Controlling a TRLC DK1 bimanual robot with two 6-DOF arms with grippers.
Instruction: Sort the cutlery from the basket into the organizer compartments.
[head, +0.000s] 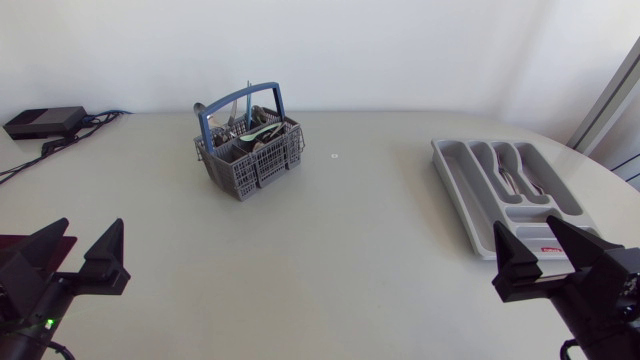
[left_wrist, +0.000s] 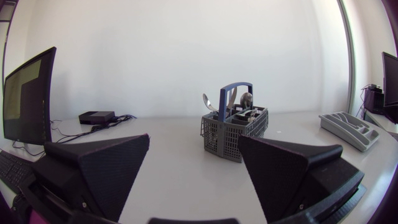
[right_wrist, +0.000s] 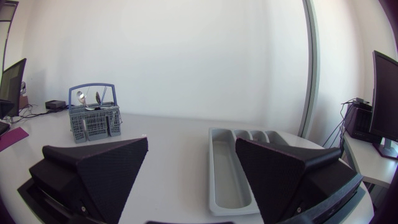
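Basket: grey plastic cutlery basket with a blue hoop handle (head: 247, 150) (left_wrist: 235, 127) (right_wrist: 94, 118) stands upright on the pale grey desk (head: 330, 250), on its far part, left of the middle.
Cutlery: metal spoons and other pieces (head: 250, 125) stand handle-down or bowl-up in the basket, rising past its rim.
Organizer: grey plastic organizer tray with long compartments (head: 455, 195) (left_wrist: 348, 129) (right_wrist: 230, 174) lies flat on the right side of the desk, well apart from the basket; a few metal pieces (head: 522, 180) lie in its middle compartments, their kind too small to tell.
Left pincer: matte black left pincer (head: 90, 225) (left_wrist: 193, 155) sits low at the near left, fingers spread apart with nothing between them, the basket well ahead.
Right pincer: matte black right pincer (head: 523, 225) (right_wrist: 191, 155) sits at the near right, fingers apart and holding nothing, just before the organizer's near end.
Box: small black box with cables (head: 45, 122) rests at the far left corner.
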